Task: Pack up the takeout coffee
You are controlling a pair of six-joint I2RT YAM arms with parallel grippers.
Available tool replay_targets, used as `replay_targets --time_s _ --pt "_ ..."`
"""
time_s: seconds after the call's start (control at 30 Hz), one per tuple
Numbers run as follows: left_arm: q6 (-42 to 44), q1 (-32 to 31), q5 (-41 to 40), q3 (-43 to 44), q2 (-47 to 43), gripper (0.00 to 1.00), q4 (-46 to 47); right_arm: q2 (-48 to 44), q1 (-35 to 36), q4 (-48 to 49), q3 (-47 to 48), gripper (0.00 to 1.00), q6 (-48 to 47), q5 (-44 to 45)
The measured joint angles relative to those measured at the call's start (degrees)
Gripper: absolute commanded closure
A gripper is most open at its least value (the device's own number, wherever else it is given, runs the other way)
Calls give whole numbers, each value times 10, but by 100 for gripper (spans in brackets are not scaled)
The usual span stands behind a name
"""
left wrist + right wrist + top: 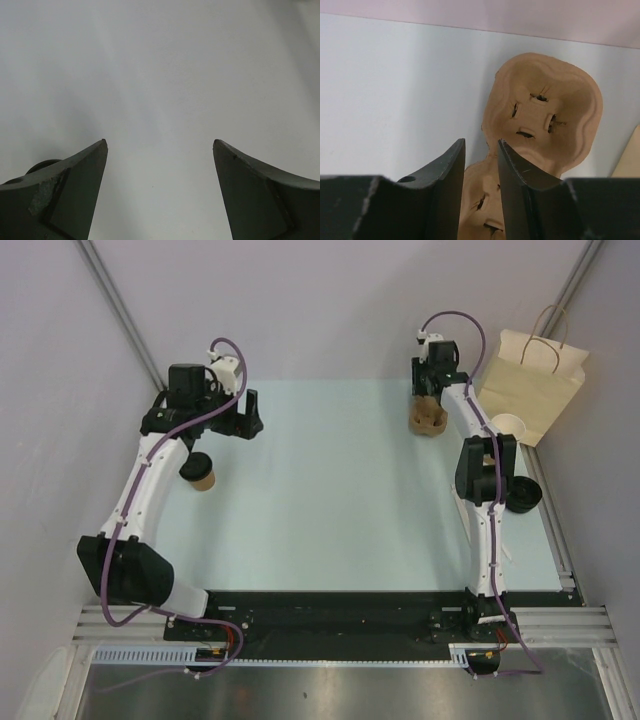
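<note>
Two arms, two grippers. The left gripper (240,420) hangs over the far left part of the table (330,510), its jaws spread wide and nothing between them. Its own camera shows the same: the left gripper (160,142) with only bare pale surface between the two dark fingers (75,195).

The right gripper (427,398) is down at the single brown pulp carrier (427,424), at the far right of the table. In the wrist view the right gripper (481,150) has its jaws drawn narrow, a slim gap left between them. The near part of the carrier (545,115) shows in that gap. I cannot tell whether the fingers actually pinch it or only straddle it. Two wells of the carrier can be counted here, one whole beyond the fingertips and one partly hidden under them.

Cups: two are plain. One lidded cup (201,473) – brown with a black top – sits at the left side of the table, just beside the left arm and well apart from the carrier. One open cup (508,425), white inside, stands at the right edge, just in front of the bag (535,375) and near the right arm. Neither cup is in the carrier or in a gripper.

One round black lid (522,495) lies nearer, close by the right arm's elbow; I cannot tell if a cup sits under it.

There is one bag, tan with twisted handles, in the far right corner.
</note>
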Motion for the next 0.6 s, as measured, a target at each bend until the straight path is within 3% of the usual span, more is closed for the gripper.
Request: replay_targets --time_s 0.6 --pt "0 0 -4 1 20 9 0 30 -8 5 3 67 -25 0"
